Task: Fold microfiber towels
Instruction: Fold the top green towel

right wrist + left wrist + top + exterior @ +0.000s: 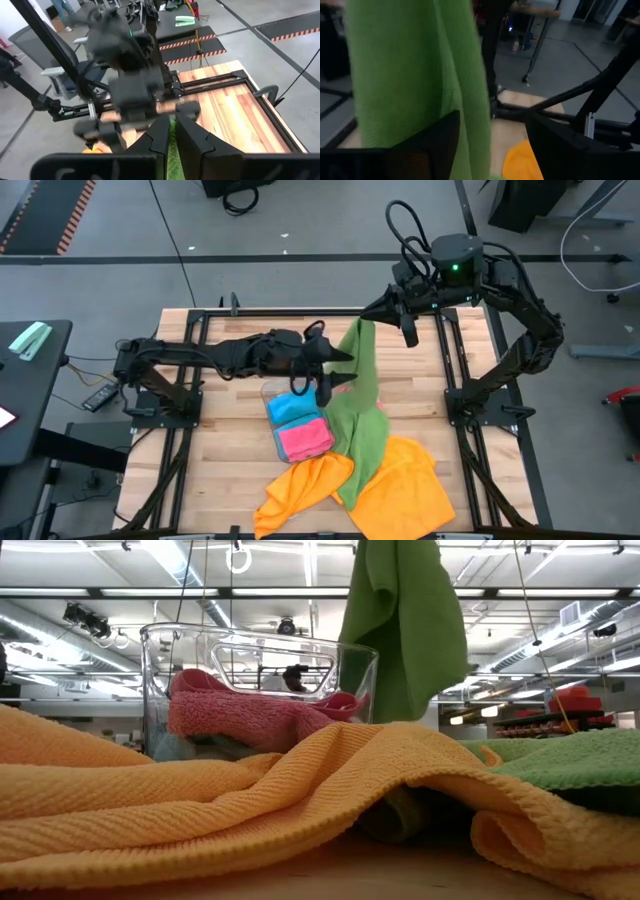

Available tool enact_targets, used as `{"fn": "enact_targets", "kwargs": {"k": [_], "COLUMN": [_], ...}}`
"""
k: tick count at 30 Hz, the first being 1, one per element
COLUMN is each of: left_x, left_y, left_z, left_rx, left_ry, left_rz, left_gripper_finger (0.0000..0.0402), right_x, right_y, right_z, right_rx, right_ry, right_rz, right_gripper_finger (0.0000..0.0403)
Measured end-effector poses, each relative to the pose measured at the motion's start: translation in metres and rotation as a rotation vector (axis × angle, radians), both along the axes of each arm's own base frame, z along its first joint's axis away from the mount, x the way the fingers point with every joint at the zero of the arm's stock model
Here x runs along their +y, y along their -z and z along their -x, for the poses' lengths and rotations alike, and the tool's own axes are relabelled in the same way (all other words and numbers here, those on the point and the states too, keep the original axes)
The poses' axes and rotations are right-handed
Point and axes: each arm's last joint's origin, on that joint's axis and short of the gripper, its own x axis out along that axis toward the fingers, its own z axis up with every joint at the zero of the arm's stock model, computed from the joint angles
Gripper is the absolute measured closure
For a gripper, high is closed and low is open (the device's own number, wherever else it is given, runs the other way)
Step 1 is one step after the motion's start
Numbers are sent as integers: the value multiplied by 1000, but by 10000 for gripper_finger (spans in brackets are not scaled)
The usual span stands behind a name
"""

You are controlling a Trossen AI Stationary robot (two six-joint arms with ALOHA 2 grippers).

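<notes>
Right hand (171,131) is clenched on the green towel's (362,395) top corner, lifting it above the surface's (230,430) middle. Left hand (328,375), fingers spread, reaches beside the hanging cloth, apparently not gripping. Orange towels (400,485) lie near the front edge.

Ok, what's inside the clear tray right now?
The clear tray holds a folded pink towel and a blue towel. The orange towel hides the tray's bottom in the low view.
</notes>
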Motion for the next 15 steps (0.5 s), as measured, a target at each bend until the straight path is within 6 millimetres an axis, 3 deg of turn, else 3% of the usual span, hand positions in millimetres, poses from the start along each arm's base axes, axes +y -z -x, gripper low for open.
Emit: {"fn": "enact_targets", "kwargs": {"k": [3, 6, 11, 15], "left_x": [2, 4, 4, 3], "left_y": [-15, -17, -11, 7], "left_z": [9, 12, 7, -5], "left_rx": [-57, -57, -41, 25], "left_ry": [-11, -48, -63, -59], "left_rz": [-37, -57, -41, -41], "left_gripper_finger": [172, 174, 175, 178], "right_x": [0, 0, 0, 0], "right_y": [1, 1, 0, -2], "right_z": [1, 0, 0, 0], "right_rx": [10, 9, -2, -16], "right_ry": [-2, -3, -3, -2], "right_rz": [-2, 1, 4, 6], "right_gripper_finger": [364, 364, 364, 364]}}
